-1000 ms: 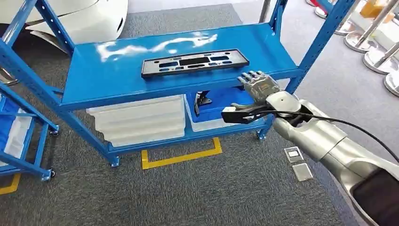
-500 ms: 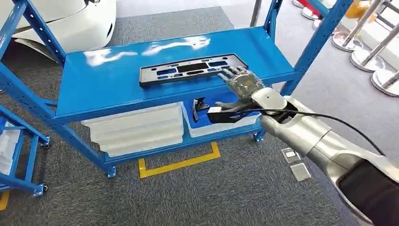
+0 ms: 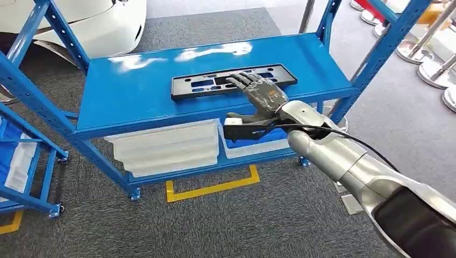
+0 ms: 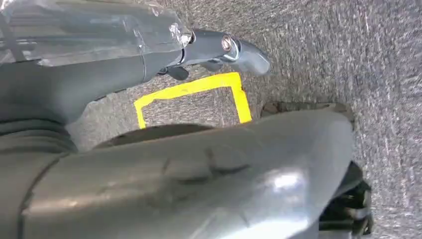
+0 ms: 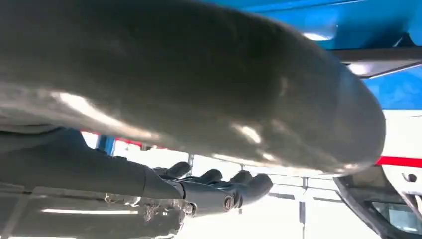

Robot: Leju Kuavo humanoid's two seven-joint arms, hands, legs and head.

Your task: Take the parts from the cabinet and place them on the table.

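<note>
Right hand [image 3: 262, 94] spread over black part [image 3: 215, 84] — right half.

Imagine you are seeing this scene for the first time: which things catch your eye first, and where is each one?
The bright blue shelf rack stands out first, spanning the middle of the head view on grey carpet. On its top shelf lies a long black part with cut-out slots, and the silver right arm reaches in from the lower right, its right hand spread over that part's right half. On the floor in front of the rack is a yellow tape outline.
</note>
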